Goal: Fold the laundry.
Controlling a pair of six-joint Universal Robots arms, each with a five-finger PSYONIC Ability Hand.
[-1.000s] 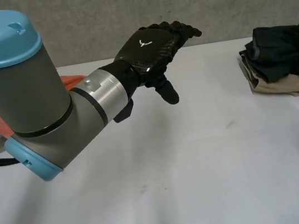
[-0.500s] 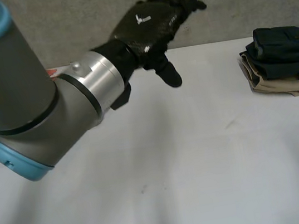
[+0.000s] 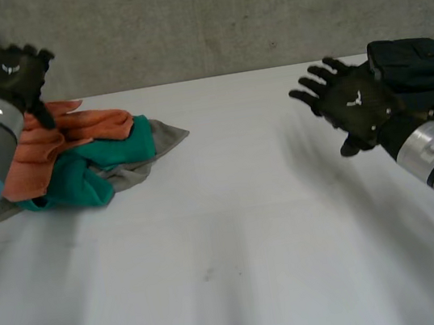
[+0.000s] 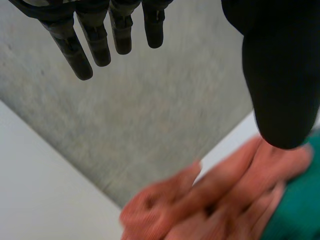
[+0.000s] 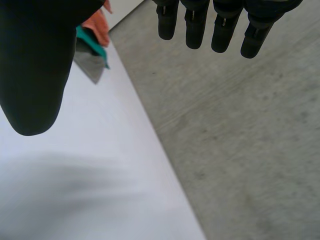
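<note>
On the flat white table (image 3: 238,249) the unfolded laundry lies in one loose pile at about ten o'clock in the head view: a crumpled orange cloth (image 3: 43,147) on top, a bunched teal cloth (image 3: 95,168) under it toward four o'clock, and a thin grey cloth (image 3: 160,137) that sticks out from the pile toward three o'clock. The left hand (image 3: 11,70) is at the eleven o'clock side of this pile, over the far edge of the orange cloth. In its wrist view the fingers (image 4: 95,40) are straight and the thumb stands well apart from them, so the hand is wide open and has hold of nothing (whether the thumb tip touches the orange cloth, I cannot tell). A stack of folded dark navy garments (image 3: 419,67) sits at about two o'clock of the table. The right hand (image 3: 351,105) is in the air just beside this stack, on its nine o'clock side, with the fingers spread out and nothing in its grasp. Behind the table stands a rough grey concrete wall (image 3: 219,15).
</note>
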